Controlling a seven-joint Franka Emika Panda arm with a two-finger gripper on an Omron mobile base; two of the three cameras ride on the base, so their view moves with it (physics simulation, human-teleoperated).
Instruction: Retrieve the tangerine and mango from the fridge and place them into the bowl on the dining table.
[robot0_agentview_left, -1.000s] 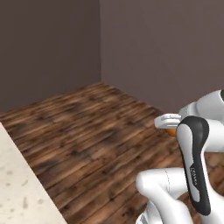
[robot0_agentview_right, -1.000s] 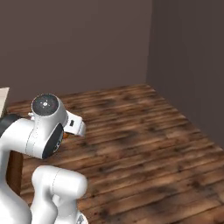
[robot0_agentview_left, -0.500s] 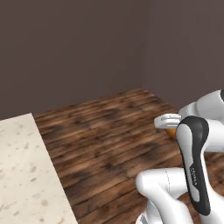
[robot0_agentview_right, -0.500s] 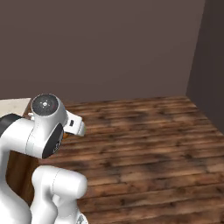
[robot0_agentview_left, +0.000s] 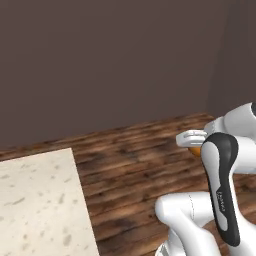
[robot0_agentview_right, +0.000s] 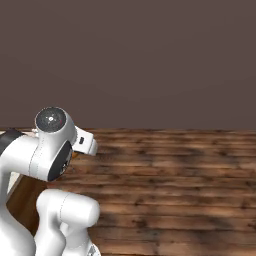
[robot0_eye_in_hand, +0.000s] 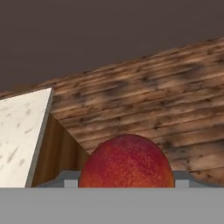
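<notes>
Against the bottom edge of the hand view sits the mango, a smooth rounded fruit, red blending into orange with fine speckling, wedged between the two fingers of the gripper, whose pale tips peek out just at either side of it. The jaws stand spread wide around the fruit and press on it from both sides. Beyond it that view shows a corner of the dining table: a beige speckled stone top with a plain wooden side panel below, and past that the floor of dark, streaky wood planks.

From the left base view the same stone top fills the lower left corner, its far edge and right edge straight and sharp, while the arm's white shell with its glossy dark joint rises at lower right. A sliver of orange shows under the white hand there, and the right base view shows a bit of it too. Both base views carry a flat, matt brown-grey wall behind the planks.
</notes>
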